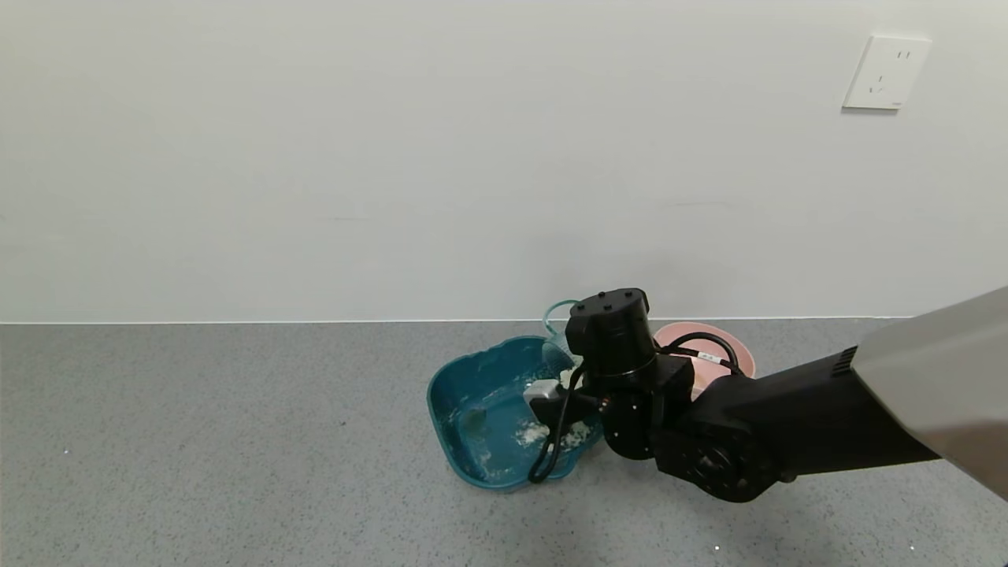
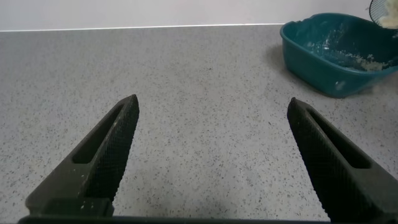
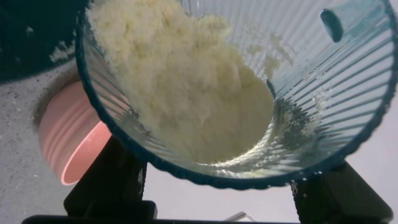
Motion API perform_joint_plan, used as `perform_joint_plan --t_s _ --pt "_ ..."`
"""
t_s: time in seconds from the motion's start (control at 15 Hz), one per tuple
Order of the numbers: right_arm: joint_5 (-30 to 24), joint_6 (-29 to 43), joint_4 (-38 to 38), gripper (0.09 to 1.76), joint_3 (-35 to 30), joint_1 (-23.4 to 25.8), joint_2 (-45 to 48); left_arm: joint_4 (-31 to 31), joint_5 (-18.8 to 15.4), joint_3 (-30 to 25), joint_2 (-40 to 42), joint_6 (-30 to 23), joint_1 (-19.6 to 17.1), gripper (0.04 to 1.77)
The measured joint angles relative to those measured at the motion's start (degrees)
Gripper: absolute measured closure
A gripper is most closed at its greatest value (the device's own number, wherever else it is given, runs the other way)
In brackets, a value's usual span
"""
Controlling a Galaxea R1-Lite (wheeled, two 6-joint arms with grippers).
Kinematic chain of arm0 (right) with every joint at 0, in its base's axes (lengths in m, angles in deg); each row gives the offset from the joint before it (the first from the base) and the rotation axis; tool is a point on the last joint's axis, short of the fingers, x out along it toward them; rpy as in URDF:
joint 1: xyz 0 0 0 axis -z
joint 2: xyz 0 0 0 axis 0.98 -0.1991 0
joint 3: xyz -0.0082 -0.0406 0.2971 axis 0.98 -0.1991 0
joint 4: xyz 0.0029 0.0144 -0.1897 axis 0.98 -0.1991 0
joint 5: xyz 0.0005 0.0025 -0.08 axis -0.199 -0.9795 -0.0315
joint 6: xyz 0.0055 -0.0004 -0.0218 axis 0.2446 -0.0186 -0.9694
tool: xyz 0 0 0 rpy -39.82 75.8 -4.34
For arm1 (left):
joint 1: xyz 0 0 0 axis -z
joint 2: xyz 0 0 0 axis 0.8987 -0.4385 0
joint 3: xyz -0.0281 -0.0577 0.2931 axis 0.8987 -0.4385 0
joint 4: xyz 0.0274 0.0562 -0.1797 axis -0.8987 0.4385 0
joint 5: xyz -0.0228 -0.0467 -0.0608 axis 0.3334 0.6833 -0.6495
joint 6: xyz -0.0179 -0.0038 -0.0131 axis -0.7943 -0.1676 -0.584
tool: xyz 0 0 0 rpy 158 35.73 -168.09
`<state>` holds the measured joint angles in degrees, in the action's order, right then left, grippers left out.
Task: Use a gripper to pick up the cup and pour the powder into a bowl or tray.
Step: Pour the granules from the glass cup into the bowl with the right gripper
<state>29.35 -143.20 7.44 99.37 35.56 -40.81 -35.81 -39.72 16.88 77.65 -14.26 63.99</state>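
My right gripper [image 3: 217,186] is shut on the ribbed pale green-blue cup [image 3: 336,93] and holds it tipped over the dark teal tray [image 1: 480,402]. In the head view only a bit of the cup [image 1: 556,315] shows behind the black wrist. White clumpy powder [image 3: 180,74] lies inside the cup, slid toward its rim. Some powder [image 1: 535,431] lies in the tray, which is smeared white. The tray also shows in the left wrist view [image 2: 317,59]. My left gripper [image 2: 211,112] is open and empty, held up over the grey counter, well left of the tray.
A round pink bowl [image 1: 736,354] sits just right of the tray, partly behind my right arm; it also shows in the right wrist view [image 3: 65,137]. The grey speckled counter [image 1: 197,441] runs back to a white wall with a socket [image 1: 886,72].
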Motion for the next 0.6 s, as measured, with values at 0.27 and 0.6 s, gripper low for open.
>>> perform_joint_plan --t_s 0.27,0.6 --pt "3.2 -0.7 0.0 0.56 0.1 -0.6 -0.9 0.0 0.0 0.0 0.0 0.0 0.0 0.09" --pt "4.6 -1.0 -0.1 0.56 0.3 -0.9 -1.3 0.0 0.0 0.0 0.0 0.0 0.0 0.09"
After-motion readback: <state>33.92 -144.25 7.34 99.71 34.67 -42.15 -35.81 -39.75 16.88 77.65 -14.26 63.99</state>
